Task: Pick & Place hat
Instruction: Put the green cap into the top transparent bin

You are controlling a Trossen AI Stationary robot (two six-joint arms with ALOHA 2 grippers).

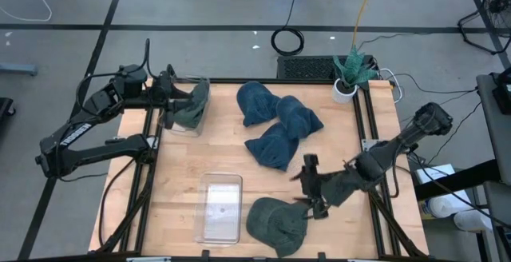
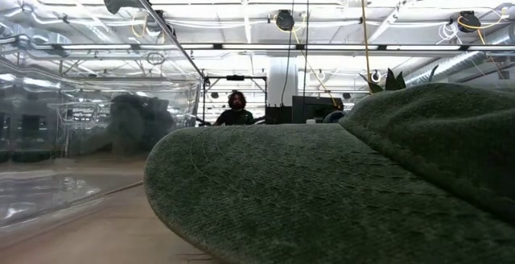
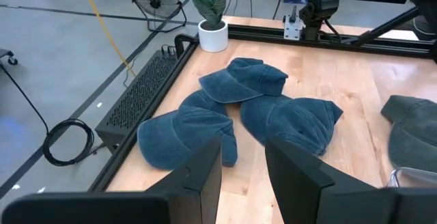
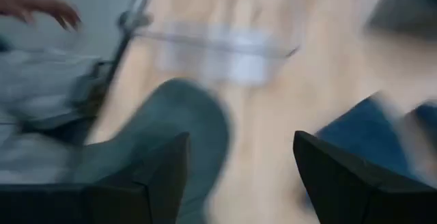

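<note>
High view, hat: green hat (image 1: 275,224) lies on the table (image 1: 335,134), just below the right gripper (image 1: 313,188).
Right gripper: fingers partly open, holding nothing.
Advice: lower onto the crown, centred, before pinching the cloth.
Bin: clear bin (image 1: 219,208) sits beside the hat, away from the arm.
Left gripper: (image 1: 172,102) waits by another bin, fingers parted.
</note>
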